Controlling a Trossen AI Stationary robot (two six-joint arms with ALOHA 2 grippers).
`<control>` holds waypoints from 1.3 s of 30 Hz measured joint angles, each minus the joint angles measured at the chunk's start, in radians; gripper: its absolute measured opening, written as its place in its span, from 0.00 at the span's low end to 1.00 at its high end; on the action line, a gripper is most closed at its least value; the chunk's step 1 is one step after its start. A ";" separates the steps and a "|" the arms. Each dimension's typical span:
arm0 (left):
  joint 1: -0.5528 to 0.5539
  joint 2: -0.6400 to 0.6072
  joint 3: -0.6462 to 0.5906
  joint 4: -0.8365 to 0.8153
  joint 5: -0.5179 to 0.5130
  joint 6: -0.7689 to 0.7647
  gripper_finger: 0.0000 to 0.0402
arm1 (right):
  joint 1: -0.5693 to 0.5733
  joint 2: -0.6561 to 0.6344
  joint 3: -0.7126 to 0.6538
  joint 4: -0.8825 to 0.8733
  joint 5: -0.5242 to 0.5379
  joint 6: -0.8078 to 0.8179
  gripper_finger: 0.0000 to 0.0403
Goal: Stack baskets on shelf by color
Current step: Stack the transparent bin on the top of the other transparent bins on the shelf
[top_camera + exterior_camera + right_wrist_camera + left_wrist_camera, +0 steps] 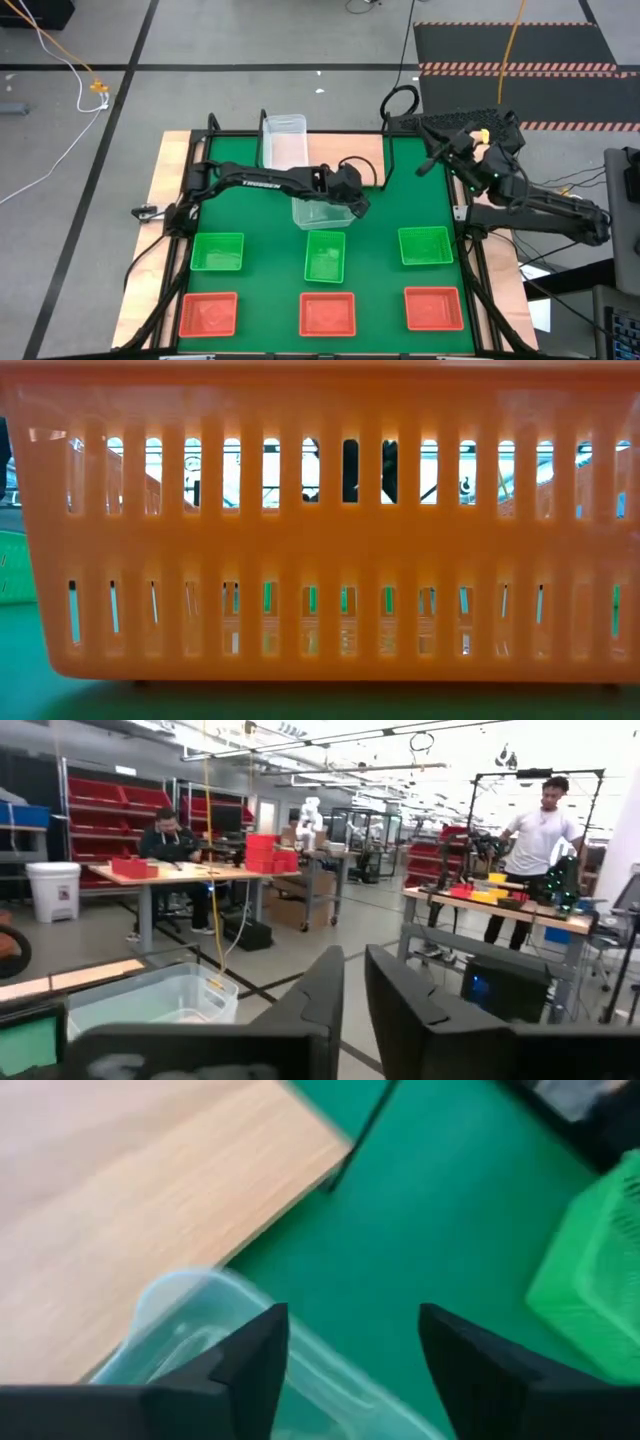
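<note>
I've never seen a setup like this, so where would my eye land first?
Probably on the neat grid on the green mat: three green baskets in a row, three red-orange baskets in front. Then the left gripper, fingers open, over a clear basket mid-table, with another clear basket on the wooden shelf at the back.

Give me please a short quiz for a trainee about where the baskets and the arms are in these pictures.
1. True or false: a red-orange plastic basket stands on the light-brown wooden shelf.
2. The left gripper is above which thing? A: a bright green basket. B: the clear translucent plastic basket. C: a cable.
3. How many bright green plastic baskets lie on the green table mat?

Key: 1 false; 2 B; 3 three.
</note>
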 joint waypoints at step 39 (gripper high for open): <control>-0.031 0.060 0.000 0.152 0.017 -0.294 0.02 | 0.000 0.003 0.000 0.008 -0.003 -0.024 0.28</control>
